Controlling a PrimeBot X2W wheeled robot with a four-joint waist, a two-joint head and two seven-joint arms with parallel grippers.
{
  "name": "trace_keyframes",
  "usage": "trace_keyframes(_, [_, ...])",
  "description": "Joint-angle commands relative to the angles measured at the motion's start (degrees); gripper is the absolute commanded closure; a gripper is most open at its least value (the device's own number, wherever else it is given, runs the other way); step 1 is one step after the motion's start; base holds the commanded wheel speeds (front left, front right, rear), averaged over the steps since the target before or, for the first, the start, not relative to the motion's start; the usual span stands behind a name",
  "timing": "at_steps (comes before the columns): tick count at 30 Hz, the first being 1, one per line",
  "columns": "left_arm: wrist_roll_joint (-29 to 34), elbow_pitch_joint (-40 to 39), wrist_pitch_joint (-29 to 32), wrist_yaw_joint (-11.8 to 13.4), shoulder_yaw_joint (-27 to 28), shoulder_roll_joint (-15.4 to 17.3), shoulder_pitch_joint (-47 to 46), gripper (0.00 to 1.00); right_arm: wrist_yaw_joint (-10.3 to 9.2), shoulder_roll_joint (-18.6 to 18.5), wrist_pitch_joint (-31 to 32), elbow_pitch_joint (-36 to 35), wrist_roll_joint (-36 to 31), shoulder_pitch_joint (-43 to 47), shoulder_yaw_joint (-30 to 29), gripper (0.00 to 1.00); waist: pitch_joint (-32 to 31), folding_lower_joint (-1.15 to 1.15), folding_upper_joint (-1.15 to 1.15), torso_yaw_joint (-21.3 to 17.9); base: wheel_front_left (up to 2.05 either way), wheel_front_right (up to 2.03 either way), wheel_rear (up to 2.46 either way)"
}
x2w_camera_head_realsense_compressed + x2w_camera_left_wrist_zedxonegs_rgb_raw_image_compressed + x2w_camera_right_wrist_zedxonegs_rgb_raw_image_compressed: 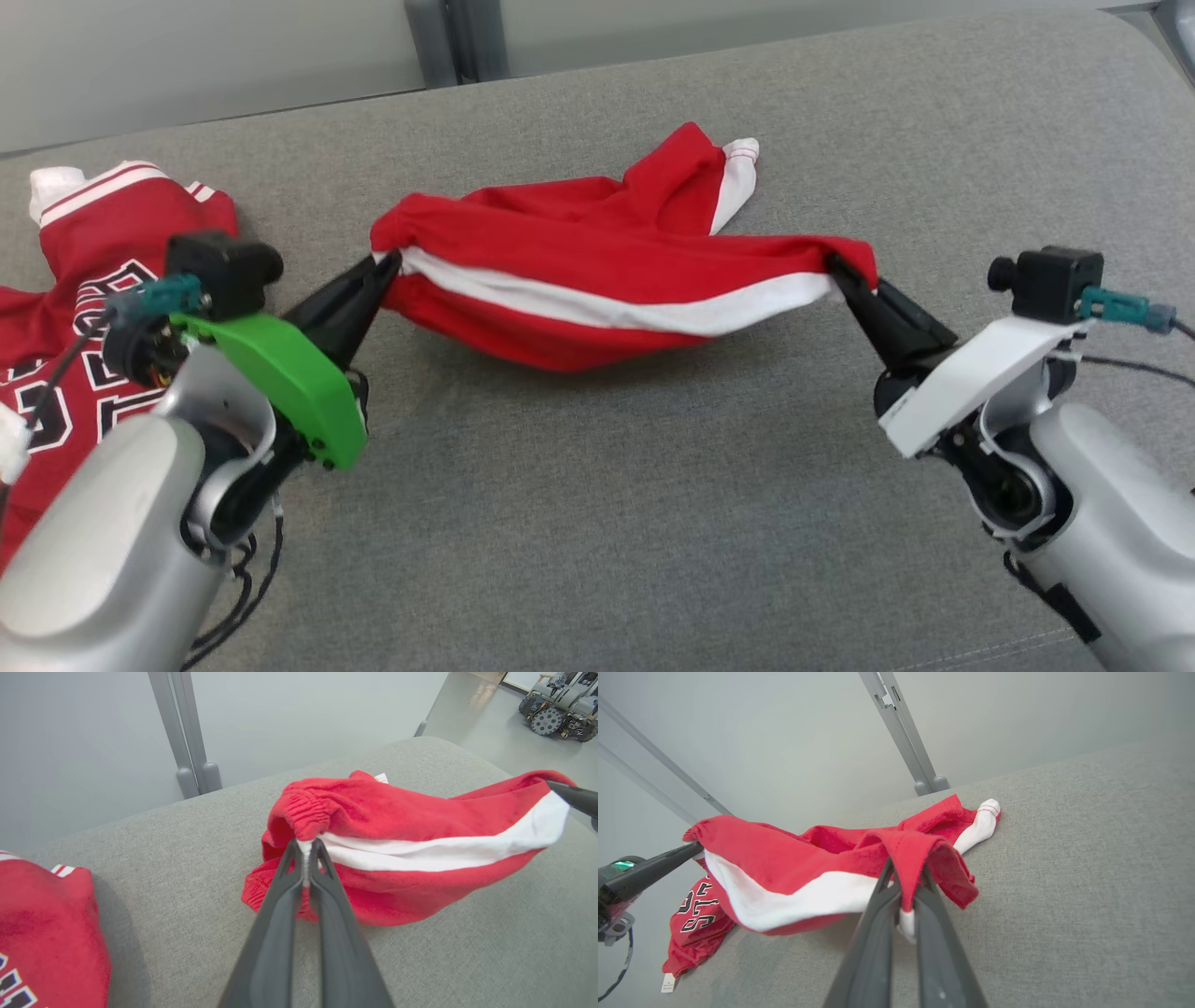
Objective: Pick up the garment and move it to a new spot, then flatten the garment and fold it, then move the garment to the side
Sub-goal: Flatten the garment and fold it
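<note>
The garment (pixel 597 271) is a pair of red shorts with a white side stripe, stretched between my two grippers above a grey cushioned surface. My left gripper (pixel 385 266) is shut on its left end, at the elastic waistband (pixel 308 816). My right gripper (pixel 838 271) is shut on the right end. The middle of the cloth sags and one leg with a white cuff (pixel 738 173) trails on the surface behind. In the left wrist view my left gripper (pixel 307 848) pinches white stripe cloth. In the right wrist view my right gripper (pixel 903 877) pinches a red fold.
A red jersey (pixel 84 308) with black and white lettering lies at the far left of the grey surface (pixel 607 523). Behind the surface stands a grey wall with a vertical post (pixel 457 37). A wheeled machine (pixel 556 704) stands on the floor far off.
</note>
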Motion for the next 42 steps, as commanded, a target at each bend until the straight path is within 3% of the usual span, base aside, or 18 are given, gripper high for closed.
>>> trace_keyframes(1, [-1.0,0.4,0.9,-0.3,0.2,0.1,-3.3,1.0,0.03,-1.3,0.3,0.5,-0.7,-2.2,0.0,1.0,1.1,0.0,0.0,0.6,0.0,0.0,0.0])
trace_keyframes(9, [-7.4,6.0,4.5,-0.4,-3.4,1.5,-22.6,1.0,0.04,-3.6,2.5,2.7,3.0,-19.6,1.6,1.0,8.1,0.0,0.0,1.5,0.0,0.0,0.0])
trace_keyframes(13, [-9.6,9.9,3.5,-0.4,-5.1,1.7,-34.5,1.0,0.03,-4.2,3.0,5.5,4.7,-30.6,3.0,1.0,12.9,0.0,0.0,1.9,0.0,0.0,0.0])
trace_keyframes(20, [-10.1,20.3,0.0,-0.4,-6.8,0.2,-54.6,1.0,0.03,-2.4,0.4,12.7,7.0,-50.7,4.8,1.0,19.4,0.0,0.0,1.7,0.0,0.0,0.0])
trace_keyframes(26, [-10.0,30.2,-3.4,-0.4,-7.7,-2.0,-66.9,1.0,0.03,-0.5,-4.4,20.4,7.7,-64.4,5.3,1.0,21.3,0.0,0.0,1.3,0.0,0.0,0.0])
trace_keyframes(32, [-12.4,34.4,-6.8,-0.3,-10.9,-3.9,-70.1,1.0,0.03,-0.7,-8.8,23.4,8.2,-69.5,9.4,1.0,21.3,0.0,0.0,1.5,0.0,0.0,0.0])
trace_keyframes(42, [-17.8,32.9,-11.0,-0.3,-23.3,-1.4,-55.1,1.0,0.03,-6.8,-5.8,19.9,13.6,-57.8,23.3,1.0,18.2,0.0,0.0,2.3,0.0,0.0,0.0])
